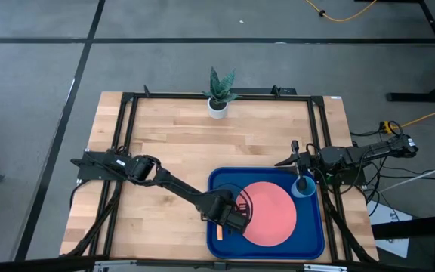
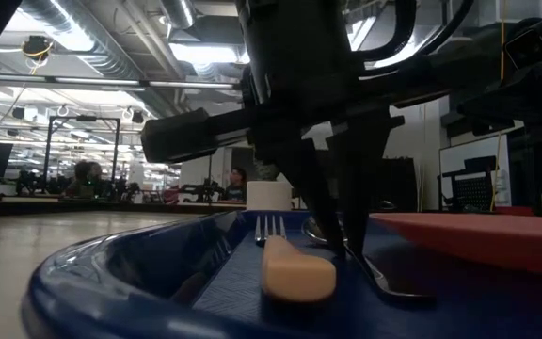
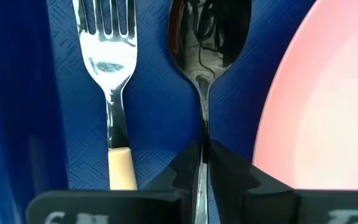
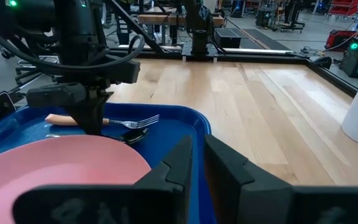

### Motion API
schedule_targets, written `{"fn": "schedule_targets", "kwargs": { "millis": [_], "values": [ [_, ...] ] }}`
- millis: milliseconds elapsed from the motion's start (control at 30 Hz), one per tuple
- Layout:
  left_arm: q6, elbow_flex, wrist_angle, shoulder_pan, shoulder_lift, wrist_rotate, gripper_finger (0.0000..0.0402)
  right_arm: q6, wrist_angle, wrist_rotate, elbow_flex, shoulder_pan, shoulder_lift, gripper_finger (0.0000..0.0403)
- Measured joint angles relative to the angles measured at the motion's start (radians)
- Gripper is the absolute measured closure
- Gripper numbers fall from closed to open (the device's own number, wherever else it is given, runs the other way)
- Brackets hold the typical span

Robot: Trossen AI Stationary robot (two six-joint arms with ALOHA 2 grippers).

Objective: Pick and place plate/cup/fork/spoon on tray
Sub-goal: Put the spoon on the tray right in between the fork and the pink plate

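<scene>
The deep-blue tray (image 1: 317, 236) lies at the table's near right. In it are the salmon-pink plate (image 1: 270, 214), the light-blue cup (image 1: 306, 189) at the far right corner, and the fork (image 3: 110, 93) and dark spoon (image 3: 207, 37) side by side left of the plate. My left gripper (image 3: 204, 158) is shut on the spoon, down in the tray (image 1: 236, 219). My right gripper (image 4: 199, 155) is shut and stands over the cup's far rim (image 1: 300, 172). The cup does not show in the right wrist view, so I cannot tell whether it is touched. My left gripper pinches the spoon's thin handle (image 3: 204, 134) between its two fingers, about midway along it. The fingers (image 2: 346, 221) come from above, pointing down. The spoon lies along the tray floor, bowl away from the wrist camera, parallel to the fork.
A white pot with a green plant (image 1: 217, 106) stands at the table's far edge, middle. Bare wooden table (image 1: 172, 143) lies left of and behind the tray. The fork's tan handle (image 2: 294, 268) lies close beside my left fingers.
</scene>
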Motion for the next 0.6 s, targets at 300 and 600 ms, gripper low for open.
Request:
{"fn": "schedule_targets", "kwargs": {
  "millis": [300,600],
  "values": [
    [0.014,0.000,-0.005,0.000,-0.005,0.003,0.0371,0.000,0.000,0.000,0.000,0.000,0.000,0.0358],
    [0.015,0.000,-0.005,0.000,-0.006,0.003,0.0374,0.000,0.000,0.000,0.000,0.000,0.000,0.0358]
  ]
}}
